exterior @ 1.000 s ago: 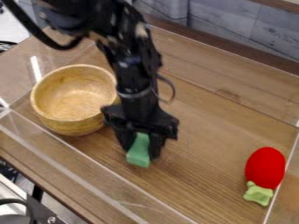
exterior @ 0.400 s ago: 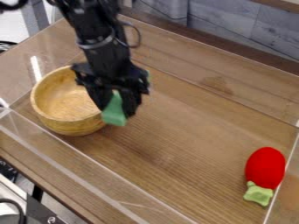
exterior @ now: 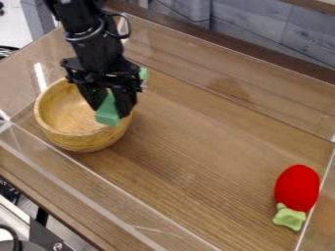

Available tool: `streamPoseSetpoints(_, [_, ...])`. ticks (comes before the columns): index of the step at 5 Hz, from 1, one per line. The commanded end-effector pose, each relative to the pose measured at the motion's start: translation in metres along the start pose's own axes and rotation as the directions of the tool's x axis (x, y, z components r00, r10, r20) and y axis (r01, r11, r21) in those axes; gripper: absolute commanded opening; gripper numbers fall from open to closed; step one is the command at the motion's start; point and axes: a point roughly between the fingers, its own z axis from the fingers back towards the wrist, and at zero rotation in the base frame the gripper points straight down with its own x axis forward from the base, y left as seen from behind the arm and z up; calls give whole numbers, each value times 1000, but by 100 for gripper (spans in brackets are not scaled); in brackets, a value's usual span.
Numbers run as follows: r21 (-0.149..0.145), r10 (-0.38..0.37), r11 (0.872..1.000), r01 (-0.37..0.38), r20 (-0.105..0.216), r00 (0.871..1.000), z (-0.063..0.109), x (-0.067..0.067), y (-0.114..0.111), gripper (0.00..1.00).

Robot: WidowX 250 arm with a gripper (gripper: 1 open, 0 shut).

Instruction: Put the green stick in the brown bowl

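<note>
Green stick (exterior: pixel 110 113) in downward-pointing gripper (exterior: pixel 108 105)

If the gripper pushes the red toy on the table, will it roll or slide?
The red toy looks rounded and egg-like, so it would probably roll or wobble, not slide straight. Its pale green stem rests on the table and may make it pivot.

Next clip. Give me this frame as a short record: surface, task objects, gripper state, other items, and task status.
surface: wooden table with clear walls around it
bowl: brown bowl, upright, at the left
stick: green stick, held in the air over the bowl's right rim, not yet resting inside
gripper: gripper pointing down, shut on the green stick
other items: red strawberry-like toy with a pale green stem, at the far right, away from the bowl
task status: stick lifted and at the bowl, not released
</note>
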Motion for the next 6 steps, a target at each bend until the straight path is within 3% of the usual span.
streamPoseSetpoints(1, [9,-34,999,33,41,999,6,14,5,0])
streamPoseSetpoints(4, [-28,-150,988,150,25,988,5,4,39,0])
streamPoseSetpoints(6, [-60,-190,980,191,27,981,1,10,28,0])
